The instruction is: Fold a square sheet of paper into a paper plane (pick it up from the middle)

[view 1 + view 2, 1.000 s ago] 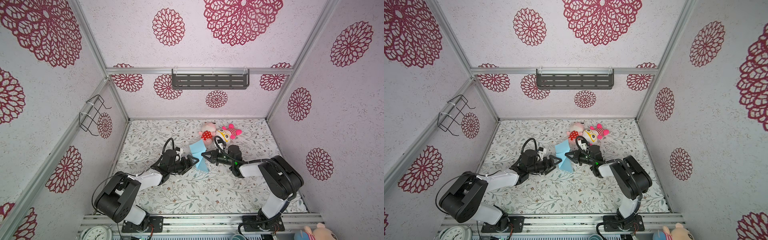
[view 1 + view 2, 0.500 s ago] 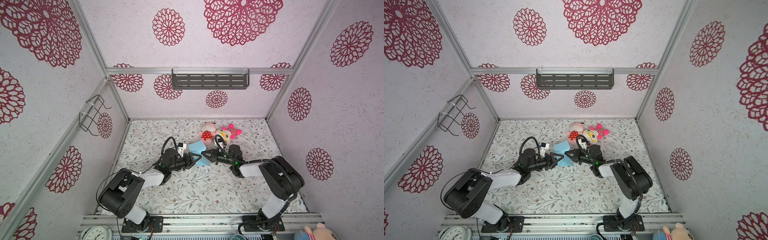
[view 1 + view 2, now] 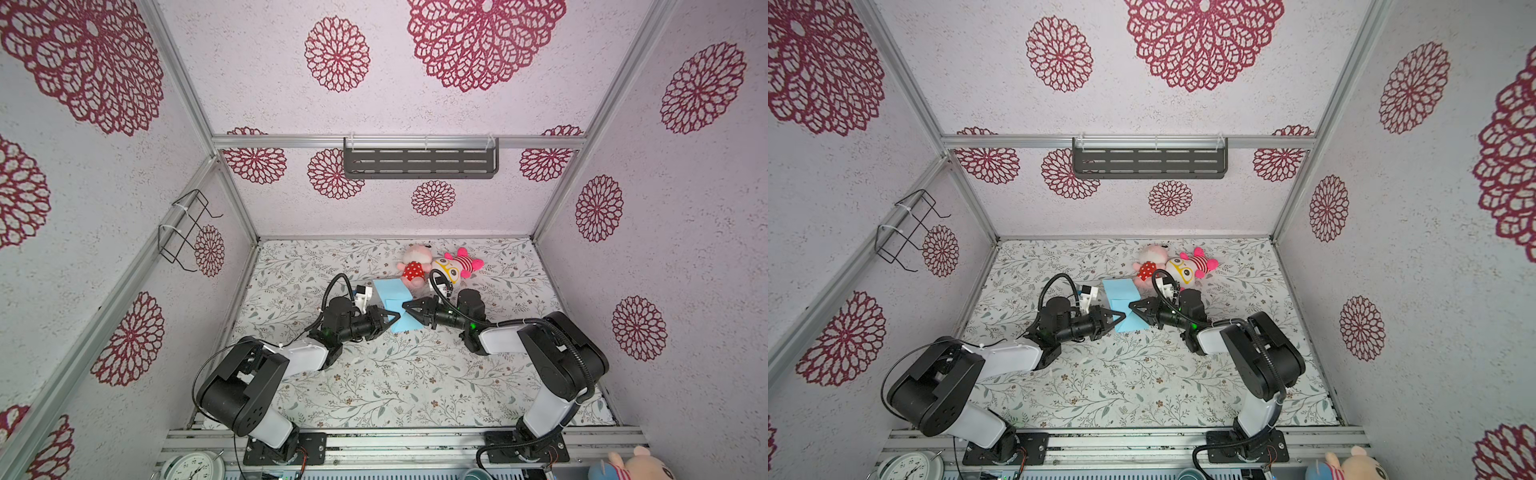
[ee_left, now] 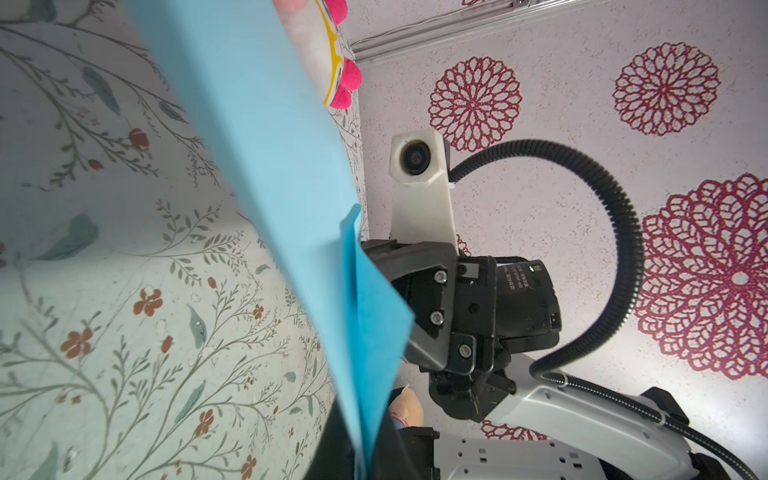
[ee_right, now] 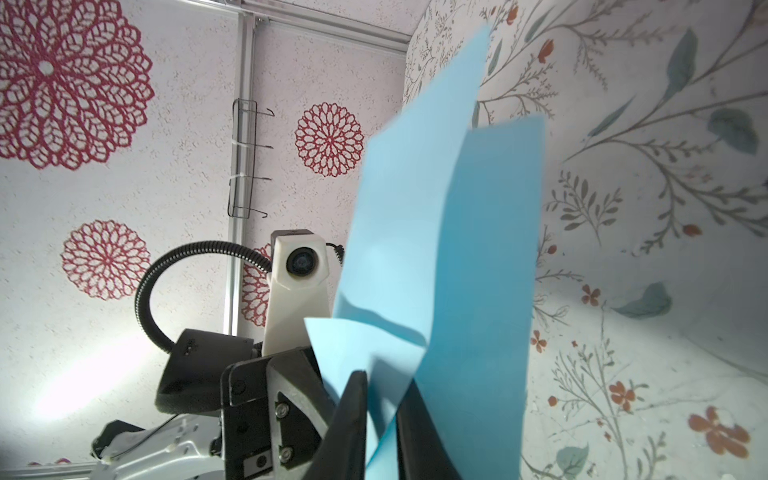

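**Blue paper caught between both arms, mid-bench**

The light-blue sheet of paper (image 3: pixel 392 293) is partly folded, and I can see overlapping layers in both top views and a loose flap in the right wrist view (image 5: pixel 374 345). It sits around the middle of the bench (image 3: pixel 374 386) as a longish strip. The far end is just beside the pink plush with the red dotted dress (image 3: pixel 413 268). The near end is squeezed in between the two arms, which point at each other from either side.

The left fingers (image 3: pixel 388 320) are clenched on the paper's near edge. In my left wrist feed the sheet runs straight down into them (image 4: pixel 330 449). The right fingers (image 3: pixel 415 307) are parted a little. On the right wrist feed the paper passes through the gap between them (image 5: pixel 349 424), and they don't look pressed onto it.

I can't tell from these views whether the paper's lower edge touches the bench.

Next to the dotted plush lies a yellow-faced plush with a pink striped body (image 3: pixel 451 266), touching it. On the back wall there's a dark slotted shelf (image 3: pixel 419 164), and on the left wall a black wire rack (image 3: pixel 187 232). An alarm clock (image 3: pixel 191 467) peeks in at the front edge, outside the work area.
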Motion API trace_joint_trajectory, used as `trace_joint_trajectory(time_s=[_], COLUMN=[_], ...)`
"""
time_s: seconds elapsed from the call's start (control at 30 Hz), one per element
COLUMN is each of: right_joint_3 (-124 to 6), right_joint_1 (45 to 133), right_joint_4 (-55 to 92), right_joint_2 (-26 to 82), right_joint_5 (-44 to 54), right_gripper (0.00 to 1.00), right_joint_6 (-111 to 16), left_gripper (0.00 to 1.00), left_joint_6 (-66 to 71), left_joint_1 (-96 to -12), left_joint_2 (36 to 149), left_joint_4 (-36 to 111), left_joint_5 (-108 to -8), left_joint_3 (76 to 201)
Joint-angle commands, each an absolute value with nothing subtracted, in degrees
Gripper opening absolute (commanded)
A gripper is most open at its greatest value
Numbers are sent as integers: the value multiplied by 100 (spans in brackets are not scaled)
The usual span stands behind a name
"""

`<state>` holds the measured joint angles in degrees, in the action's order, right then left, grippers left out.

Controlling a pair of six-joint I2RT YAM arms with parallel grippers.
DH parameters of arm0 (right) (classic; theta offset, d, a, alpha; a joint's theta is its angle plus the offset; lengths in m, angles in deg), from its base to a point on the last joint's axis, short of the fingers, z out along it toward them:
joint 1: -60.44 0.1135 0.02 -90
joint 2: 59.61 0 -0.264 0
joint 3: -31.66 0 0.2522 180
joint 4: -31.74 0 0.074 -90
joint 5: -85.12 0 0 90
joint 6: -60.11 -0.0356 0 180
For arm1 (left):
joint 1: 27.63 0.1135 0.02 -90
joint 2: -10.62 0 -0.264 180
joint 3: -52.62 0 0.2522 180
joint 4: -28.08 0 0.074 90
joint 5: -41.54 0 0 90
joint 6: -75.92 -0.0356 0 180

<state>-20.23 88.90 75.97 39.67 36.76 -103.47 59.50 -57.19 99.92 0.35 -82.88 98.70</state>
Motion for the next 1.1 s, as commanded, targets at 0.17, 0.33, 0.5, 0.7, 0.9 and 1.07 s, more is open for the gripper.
trace_joint_trajectory(time_s=[0.17, 0.33, 0.5, 0.7, 0.9, 1.07], right_joint_3=[-2411, -2580, -2446, -2223, -2131, -2068], right_joint_1=[8619, 8626, 8617, 8612, 8613, 8611], right_joint_4=[4410, 2789, 2449, 2546, 2673, 2849], right_joint_2=[2686, 1944, 1389, 1163, 1259, 1369], right_joint_5=[2477, 823, -128, -348, -248, -67], right_gripper=[57, 72, 77, 77, 77, 77], right_joint_6=[-7832, -6579, -6187, -6272, -6443, -6532], left_gripper=[3, 5, 5, 5, 9, 34], left_joint_6=[4820, 2915, 2211, 2219, 2390, 2398], left_joint_1=[-5462, -5452, -5490, -5712, -6114, -6285], left_joint_2=[9522, 9179, 9451, 10145, 11233, 11662], left_joint_4=[2345, 6551, 9081, 10386, 10591, 9589], left_joint_5=[-8029, -6218, -3813, -2072, -1742, -3171], left_joint_3=[10223, 11546, 12703, 13722, 14310, 14359])
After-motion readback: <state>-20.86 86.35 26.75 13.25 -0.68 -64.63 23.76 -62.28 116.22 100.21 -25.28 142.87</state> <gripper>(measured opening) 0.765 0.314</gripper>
